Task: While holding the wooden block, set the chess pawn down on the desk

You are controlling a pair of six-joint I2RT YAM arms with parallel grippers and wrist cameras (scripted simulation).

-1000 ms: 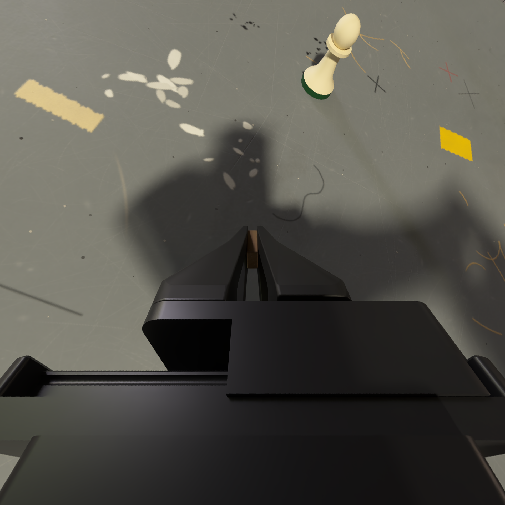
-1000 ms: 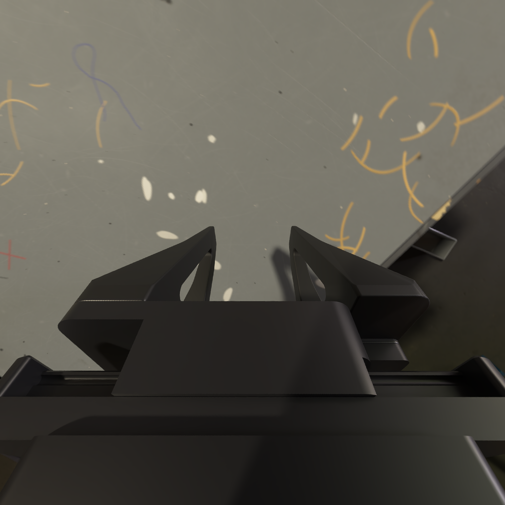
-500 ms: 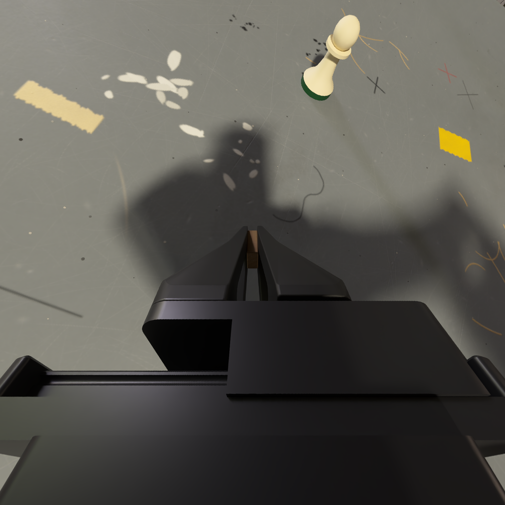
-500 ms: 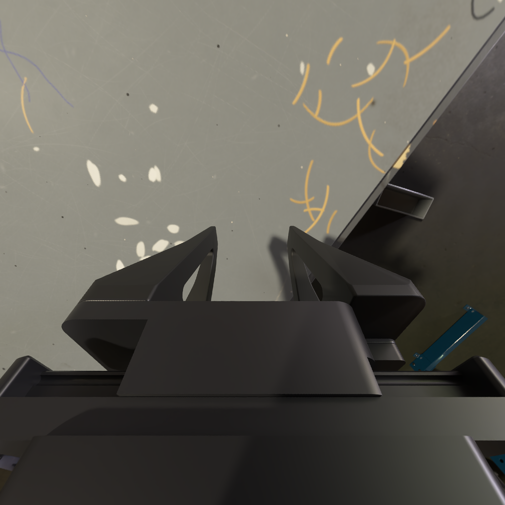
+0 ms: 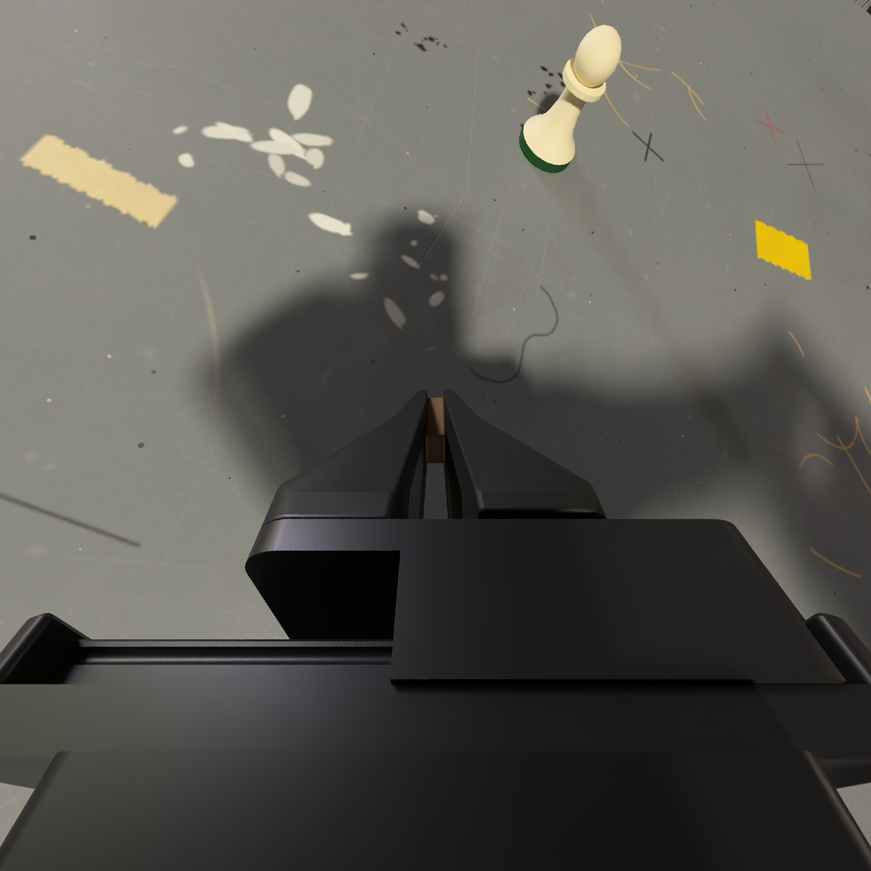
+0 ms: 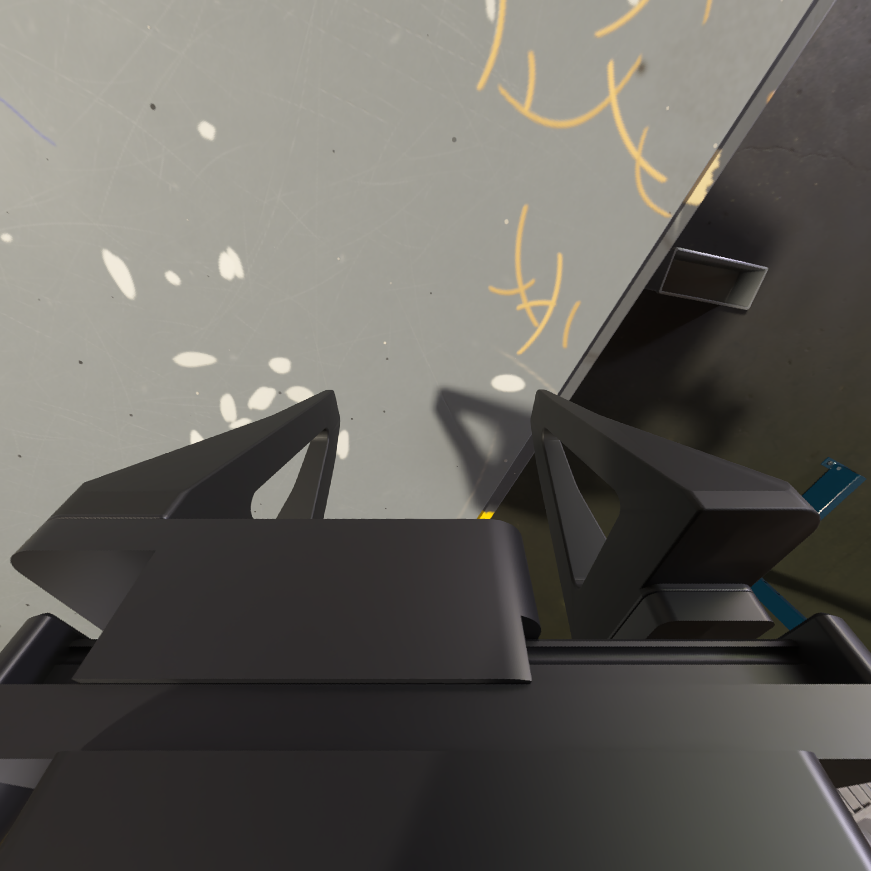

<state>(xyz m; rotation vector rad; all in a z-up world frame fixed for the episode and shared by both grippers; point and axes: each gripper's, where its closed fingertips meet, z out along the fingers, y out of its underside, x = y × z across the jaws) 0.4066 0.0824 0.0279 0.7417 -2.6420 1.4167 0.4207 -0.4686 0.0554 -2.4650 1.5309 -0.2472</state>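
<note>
In the left wrist view my left gripper is shut on a thin brown wooden block, held above the grey desk. A cream chess pawn with a dark green base stands on the desk far ahead and to the right, apart from both grippers. In the right wrist view my right gripper is open and empty, low over the desk near its right edge. The pawn and the block do not show in the right wrist view.
The desk carries a beige tape strip, a yellow tape patch, white flecks and pen marks. In the right wrist view the desk edge runs diagonally, with a dark floor, a metal bracket and a blue bar beyond it.
My right gripper has moved toward the desk's right edge, which now fills more of its view, and its jaws stand a little wider. The left gripper, block and pawn have barely moved.
</note>
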